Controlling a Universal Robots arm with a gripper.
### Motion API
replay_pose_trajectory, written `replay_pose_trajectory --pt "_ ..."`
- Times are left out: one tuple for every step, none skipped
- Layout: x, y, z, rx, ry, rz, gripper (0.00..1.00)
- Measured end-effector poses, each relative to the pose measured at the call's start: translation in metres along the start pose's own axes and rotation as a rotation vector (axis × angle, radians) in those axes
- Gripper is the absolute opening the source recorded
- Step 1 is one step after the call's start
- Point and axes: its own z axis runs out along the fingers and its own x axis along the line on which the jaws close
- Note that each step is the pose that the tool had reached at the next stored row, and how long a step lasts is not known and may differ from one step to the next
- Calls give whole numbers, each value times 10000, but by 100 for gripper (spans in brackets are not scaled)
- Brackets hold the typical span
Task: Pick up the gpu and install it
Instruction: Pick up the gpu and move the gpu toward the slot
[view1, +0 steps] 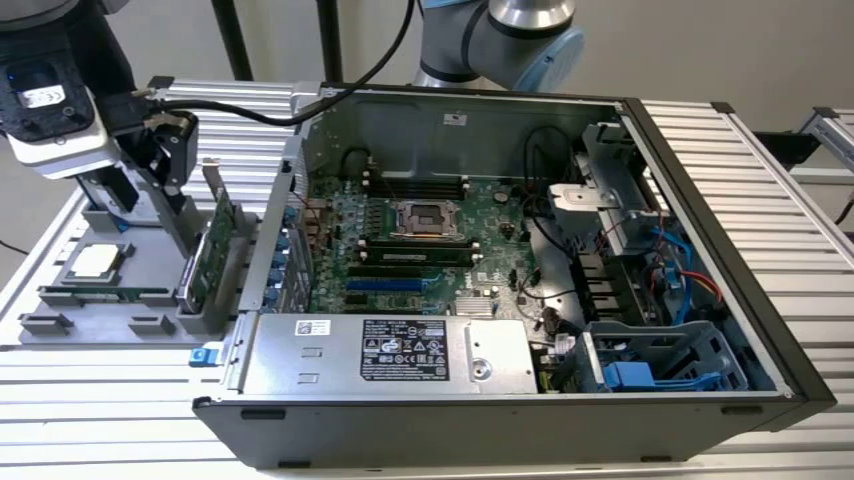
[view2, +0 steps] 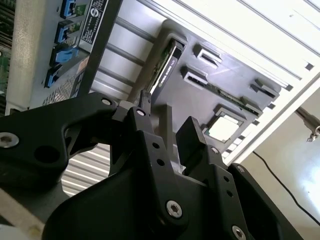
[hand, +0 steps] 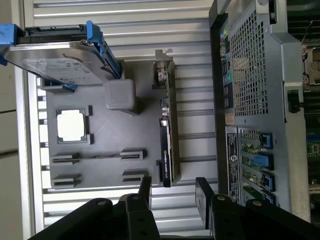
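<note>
The gpu (view1: 210, 255) stands on its long edge in a slot of the grey holder tray (view1: 80, 335), just outside the computer case at the exterior view's left. Its silver end bracket (view1: 214, 190) points up and away. In the first wrist view the gpu (hand: 167, 135) shows edge-on as a thin dark and green strip. My gripper (view1: 167, 200) hangs open just above and beside the card. In the first wrist view the gripper (hand: 174, 192) has one finger on each side of the line of the card's near end. In the second wrist view the open gripper (view2: 177, 135) points toward the gpu (view2: 165, 62).
The open computer case (view1: 534, 440) with its motherboard (view1: 414, 250) lies at the exterior view's right of the tray. On the tray are a processor (hand: 72, 125), a memory stick (hand: 97, 156) and a silver hard drive with blue rails (hand: 55, 57). Ribbed metal table (view1: 107, 400) surrounds everything.
</note>
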Motion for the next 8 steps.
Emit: replay_pose_trajectory --pt "0 -1 6 5 0 0 100" --pt "0 -1 9 5 0 0 100" --pt "0 -1 11 5 -1 0 100" --pt "0 -1 12 6 0 -1 100" --pt "0 -1 15 5 0 0 100" --pt "0 -1 18 5 -1 0 100" --pt "0 -1 21 5 -1 -1 100" --pt "0 -2 24 5 0 -1 100"
